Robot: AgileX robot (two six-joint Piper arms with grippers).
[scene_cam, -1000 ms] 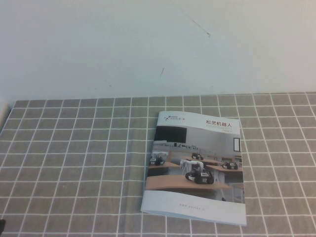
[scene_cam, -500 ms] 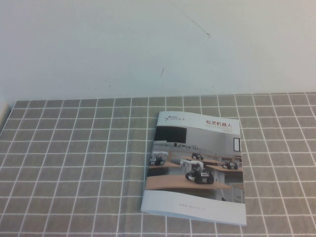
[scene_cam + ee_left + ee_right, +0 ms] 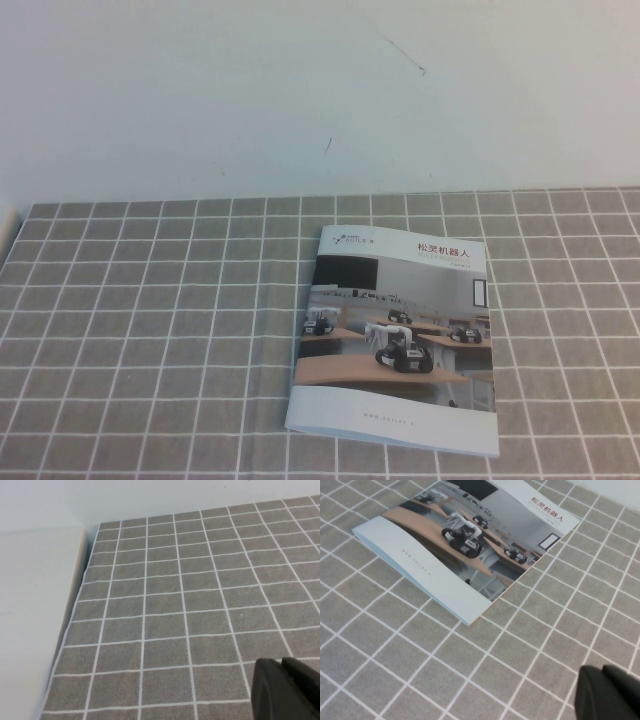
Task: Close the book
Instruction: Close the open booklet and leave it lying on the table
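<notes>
The book [image 3: 395,340] lies closed and flat on the grey checked cloth [image 3: 150,330], right of centre, its cover showing robots on desks and red Chinese lettering. It also shows in the right wrist view [image 3: 470,545]. Neither arm appears in the high view. My right gripper [image 3: 604,672] hovers over bare cloth a few squares off the book's corner, its two dark fingers pressed together on nothing. My left gripper [image 3: 282,667] is shut and empty too, over the cloth near its left edge, with no book in its view.
A white wall [image 3: 300,90] rises behind the cloth's far edge. Left of the cloth's edge lies bare white tabletop [image 3: 30,605]. Open cloth stretches to the left of the book.
A small dark tip at the lower left edge of the high view one second ago is gone. The book has not moved.
</notes>
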